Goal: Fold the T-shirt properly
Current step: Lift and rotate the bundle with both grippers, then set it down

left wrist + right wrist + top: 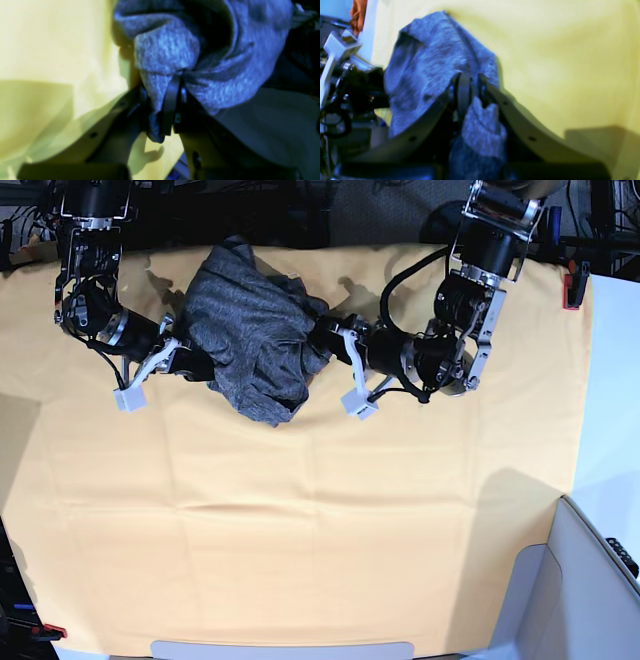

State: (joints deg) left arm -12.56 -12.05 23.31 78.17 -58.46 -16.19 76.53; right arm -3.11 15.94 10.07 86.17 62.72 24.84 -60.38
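Currently:
Left fingers (172, 100): clamped on T-shirt (250, 330) edge.
Right fingers (467, 92): likewise clamped.
Advice: draw apart evenly, flatten bunch on tabletop (300, 520).

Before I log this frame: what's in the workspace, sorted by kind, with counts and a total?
T-shirt, dark heather-grey, bunched up: 1
Table cloth, yellow-orange: 1
Grippers, left gripper and right gripper, each shut on the T-shirt: 2
Red clamps at the cloth's edges: 2
Total: 6
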